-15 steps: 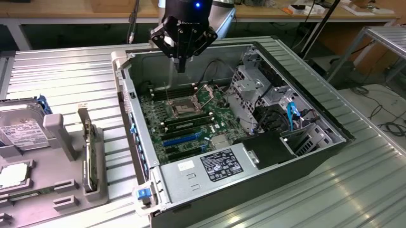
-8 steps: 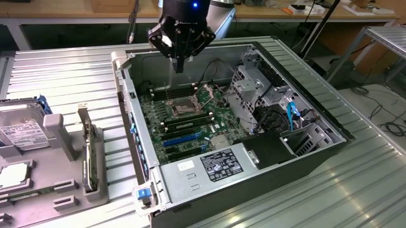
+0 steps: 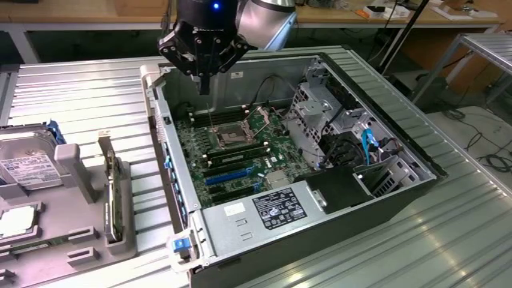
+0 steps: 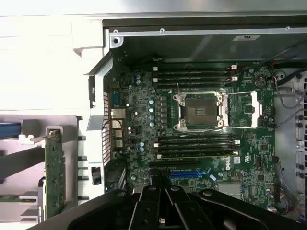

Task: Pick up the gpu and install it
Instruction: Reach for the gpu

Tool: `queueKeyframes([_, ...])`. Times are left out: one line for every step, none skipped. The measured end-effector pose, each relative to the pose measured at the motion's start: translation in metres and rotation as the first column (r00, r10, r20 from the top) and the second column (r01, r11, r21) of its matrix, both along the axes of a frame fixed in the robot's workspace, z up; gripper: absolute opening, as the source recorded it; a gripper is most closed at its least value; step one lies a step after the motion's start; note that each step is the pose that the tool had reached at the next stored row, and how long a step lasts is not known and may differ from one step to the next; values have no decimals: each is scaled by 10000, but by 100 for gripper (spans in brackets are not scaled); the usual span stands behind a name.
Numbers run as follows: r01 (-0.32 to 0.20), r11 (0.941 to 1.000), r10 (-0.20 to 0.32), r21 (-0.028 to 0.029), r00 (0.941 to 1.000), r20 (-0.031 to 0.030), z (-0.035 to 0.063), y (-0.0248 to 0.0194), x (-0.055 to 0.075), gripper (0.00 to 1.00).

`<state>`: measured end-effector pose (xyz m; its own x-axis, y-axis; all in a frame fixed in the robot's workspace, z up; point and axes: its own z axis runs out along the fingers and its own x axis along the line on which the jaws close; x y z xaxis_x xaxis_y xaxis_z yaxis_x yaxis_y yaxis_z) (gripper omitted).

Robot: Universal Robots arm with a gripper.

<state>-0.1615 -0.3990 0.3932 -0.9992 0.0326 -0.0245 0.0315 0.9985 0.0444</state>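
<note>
Fingers (image 3: 205,84): closed, empty, upper centre of exterior frame, over open case (image 3: 264,75). Gpu (image 3: 114,198): upright in grey holder (image 3: 72,174), lower left.

Matte black gripper (image 3: 205,89) in shot: chunky angular body, faceted plates. Blue light (image 3: 214,6) glowing on black wrist housing above. Behind it, arm segment (image 3: 269,19): rounded, silver-grey, glossy. Wrist view, gripper (image 4: 161,199) close up: black link bars (image 4: 120,206) fanning outward, round pivot pins (image 4: 207,193) at joints, small pale screw (image 4: 162,221) at centre.
</note>
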Motion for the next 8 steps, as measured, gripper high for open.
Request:
queueKeyframes([0,10000,0,-1,10000,-1,0,0,-34,11])
queueKeyframes([1,10000,-1,0,10000,0,0,0,-67,11])
queueKeyframes([0,10000,0,-1,10000,-1,0,0,-134,11])
queueKeyframes([0,10000,0,-1,10000,-1,0,0,-164,11])
queueKeyframes([0,10000,0,-1,10000,0,0,0,-184,11])
queueKeyframes([1,10000,-1,0,10000,0,0,0,-230,11])
queueKeyframes([0,10000,0,0,10000,0,-1,0,-260,11])
queueKeyframes([0,10000,0,0,10000,0,-1,0,-309,11])
